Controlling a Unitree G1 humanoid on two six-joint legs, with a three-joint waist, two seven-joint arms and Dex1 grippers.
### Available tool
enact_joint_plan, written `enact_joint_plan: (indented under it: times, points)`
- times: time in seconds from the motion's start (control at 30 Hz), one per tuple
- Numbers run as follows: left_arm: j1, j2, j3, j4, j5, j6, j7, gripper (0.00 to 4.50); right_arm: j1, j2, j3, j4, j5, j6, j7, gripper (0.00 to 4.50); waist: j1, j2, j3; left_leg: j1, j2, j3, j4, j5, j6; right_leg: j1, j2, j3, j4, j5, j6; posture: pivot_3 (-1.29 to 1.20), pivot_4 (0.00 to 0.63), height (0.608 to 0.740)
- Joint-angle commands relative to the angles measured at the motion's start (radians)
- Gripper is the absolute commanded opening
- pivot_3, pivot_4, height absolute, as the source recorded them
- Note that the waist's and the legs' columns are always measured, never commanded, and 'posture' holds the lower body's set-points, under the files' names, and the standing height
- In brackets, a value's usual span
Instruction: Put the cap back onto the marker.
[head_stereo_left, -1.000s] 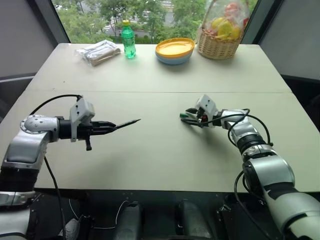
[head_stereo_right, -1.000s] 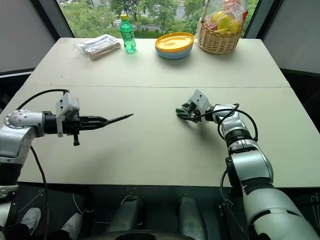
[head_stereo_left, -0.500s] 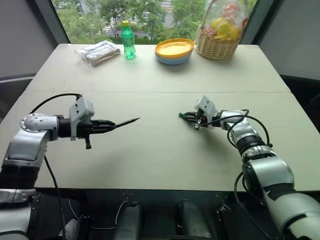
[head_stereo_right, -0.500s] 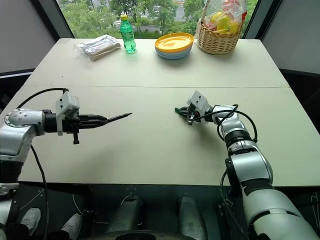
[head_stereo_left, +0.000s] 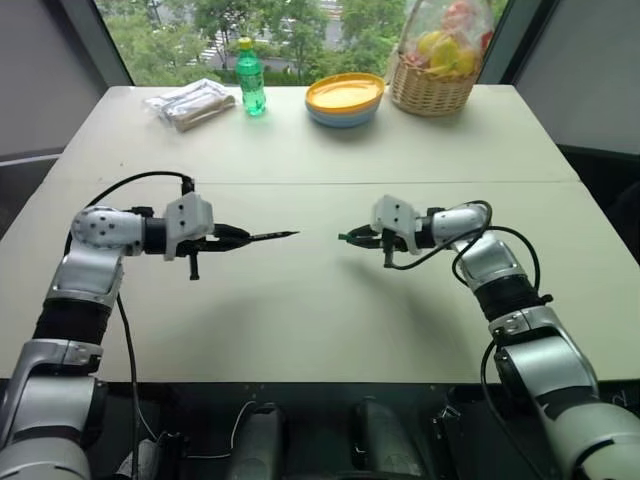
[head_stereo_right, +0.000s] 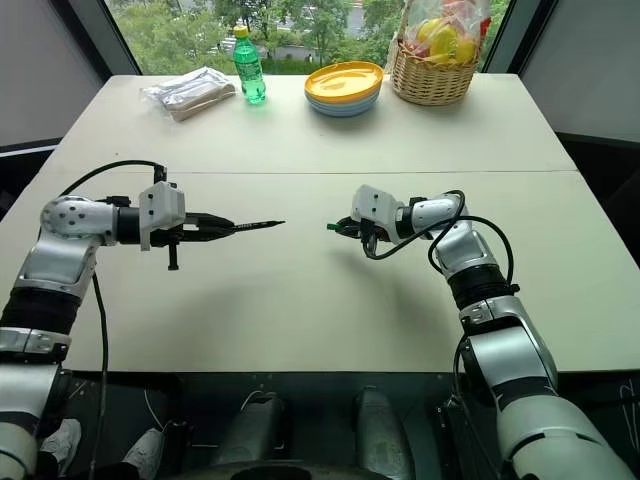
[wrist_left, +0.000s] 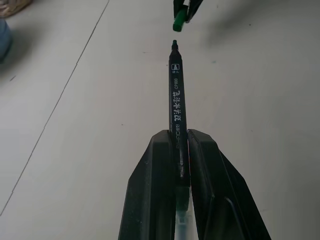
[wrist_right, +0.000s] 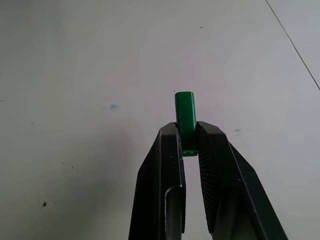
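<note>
While each gripper (head_stereo_left: 236, 238) (head_stereo_left: 357, 238) clamps marker (wrist_left: 176, 95) or cap (wrist_right: 185, 116), bare table (head_stereo_left: 320, 300) lies between.

Silver segmented arms are seen, black cables looped alongside, white wrist housings, ribbed black fingers (wrist_right: 212, 165).

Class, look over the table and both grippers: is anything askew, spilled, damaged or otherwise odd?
Nothing stands out. The left gripper holds the marker, the right gripper the cap, apart above the table.
</note>
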Motion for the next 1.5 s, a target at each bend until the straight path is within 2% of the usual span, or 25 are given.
enact_joint_plan:
  times: [0.03, 0.3, 1.5]
  points:
    - [-0.024, -0.005, 0.001, 0.027, 0.017, -0.077, 0.002, 0.05, 0.01, -0.004, 0.002, -0.092, 0.004, 0.031, -0.027, 0.13, 0.001, 0.0, 0.0, 0.0, 0.0, 0.0, 0.0, 0.0, 0.0, 0.0, 0.0, 0.0, 0.0, 0.0, 0.0, 0.0, 0.15, 0.74]
    - [-0.025, -0.012, -0.006, 0.062, 0.034, -0.141, -0.003, 0.05, 0.033, -0.001, 0.02, -0.173, 0.009, 0.081, -0.053, 0.13, 0.001, 0.0, 0.0, 0.0, 0.0, 0.0, 0.0, 0.0, 0.0, 0.0, 0.0, 0.0, 0.0, 0.0, 0.0, 0.0, 0.15, 0.74]
    - [-0.037, -0.03, -0.004, 0.015, 0.012, -0.1, 0.005, 0.05, 0.066, 0.03, 0.061, -0.36, 0.025, 0.15, -0.077, 0.13, 0.001, 0.0, 0.0, 0.0, 0.0, 0.0, 0.0, 0.0, 0.0, 0.0, 0.0, 0.0, 0.0, 0.0, 0.0, 0.0, 0.15, 0.74]
